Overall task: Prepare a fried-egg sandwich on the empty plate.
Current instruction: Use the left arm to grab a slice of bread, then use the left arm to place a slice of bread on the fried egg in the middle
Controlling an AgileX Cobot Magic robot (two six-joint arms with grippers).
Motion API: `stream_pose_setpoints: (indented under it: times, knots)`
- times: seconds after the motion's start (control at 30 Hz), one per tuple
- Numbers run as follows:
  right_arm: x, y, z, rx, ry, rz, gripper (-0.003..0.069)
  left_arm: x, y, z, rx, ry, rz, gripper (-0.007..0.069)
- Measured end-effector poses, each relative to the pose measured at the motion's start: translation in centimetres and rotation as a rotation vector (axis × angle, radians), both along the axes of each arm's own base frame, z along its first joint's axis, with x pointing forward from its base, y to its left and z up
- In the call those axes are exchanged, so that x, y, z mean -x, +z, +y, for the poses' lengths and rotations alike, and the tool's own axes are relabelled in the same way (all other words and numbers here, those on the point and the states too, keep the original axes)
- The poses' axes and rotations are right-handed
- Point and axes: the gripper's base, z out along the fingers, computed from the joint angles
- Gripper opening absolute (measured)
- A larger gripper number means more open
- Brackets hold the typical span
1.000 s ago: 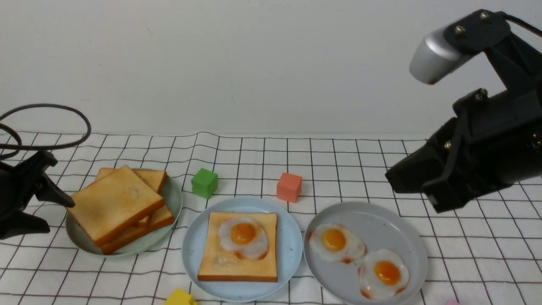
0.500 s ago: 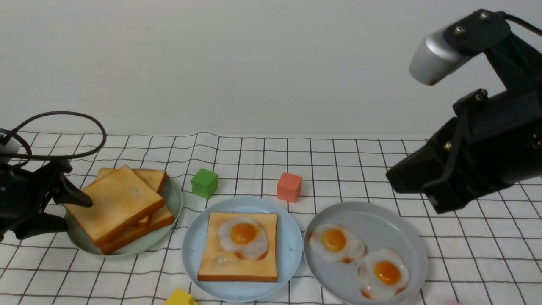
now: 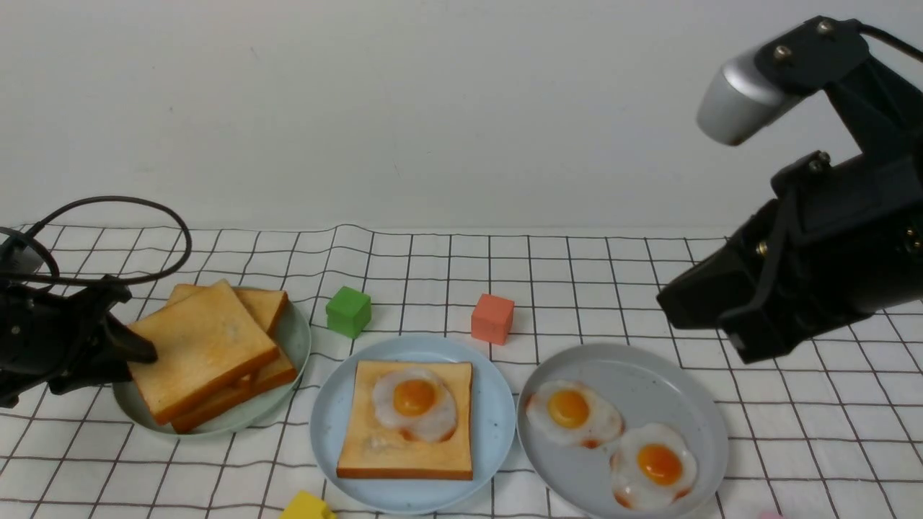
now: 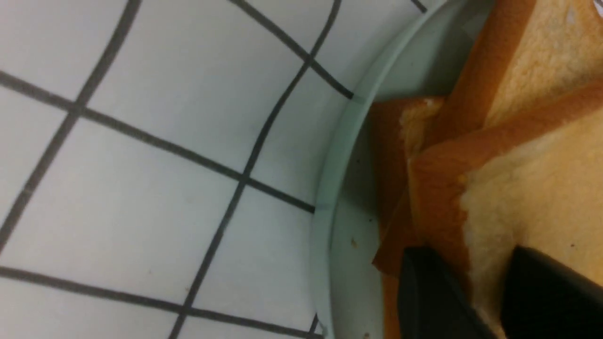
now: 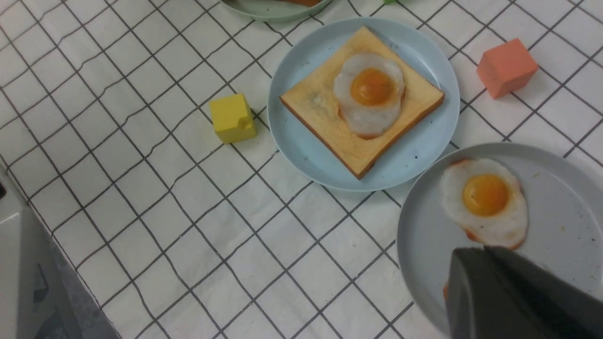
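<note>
Front view: light-blue plate (image 3: 324,425) holds golden toast (image 3: 382,440), orange-yolked egg (image 3: 414,404) atop; left fingers (image 4: 433,301) pinch stacked slice (image 3: 205,342); right fingers (image 5: 499,296) clenched.

This looks like a robot test room. A big black robot arm (image 3: 829,267) hangs over a white table cloth with black squares (image 3: 577,288). Behind is a bare white wall (image 3: 360,108). A small green cube (image 3: 348,311) sits near a round light-blue plate (image 3: 326,425).

The left end effector (image 3: 131,362) lies low at the left edge of the frame, tilted down, its fingers (image 4: 433,292) closed on the edge of a toast slice (image 3: 202,346). The right end effector (image 3: 685,306) hangs high at the right, tilted down, fingers together
</note>
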Motion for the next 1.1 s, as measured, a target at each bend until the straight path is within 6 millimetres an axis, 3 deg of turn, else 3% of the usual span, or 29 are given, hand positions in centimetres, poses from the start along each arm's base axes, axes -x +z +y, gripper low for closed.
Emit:
stream_pose_setpoints:
  times: [0.2, 0.33, 0.53, 0.63, 0.83, 0.97, 1.1]
  knots:
    - [0.0, 0.0, 0.0, 0.001, 0.0, 0.0, 0.0046, 0.2, 0.3, -0.3, 0.03, -0.027, 0.011, 0.0191]
    - [0.0, 0.0, 0.0, 0.002, 0.001, 0.002, 0.0046, 0.5, 1.5, -0.5, 0.024, -0.044, -0.014, 0.0191]
    - [0.0, 0.0, 0.0, 0.002, 0.001, 0.002, 0.0055, 1.9, 6.8, -1.3, -0.034, -0.104, -0.156, 0.0191]
    - [0.0, 0.0, 0.0, 0.003, 0.001, 0.003, 0.0059, 2.4, 8.0, -1.9, -0.044, -0.161, -0.189, 0.0191]
    - [0.1, -0.1, 0.0, 0.004, 0.004, 0.009, 0.0067, 2.5, 8.6, -8.2, -0.021, -0.456, -0.211, 0.0191]
    - [0.2, -0.1, 0.0, 0.003, 0.008, 0.018, 0.0075, 1.9, 7.1, -13.2, 0.0, -0.589, -0.18, 0.0191]
    - [0.2, -0.1, 0.0, 0.004, 0.011, 0.025, 0.0082, 0.3, 5.2, -15.6, 0.01, -0.623, -0.138, 0.0191]
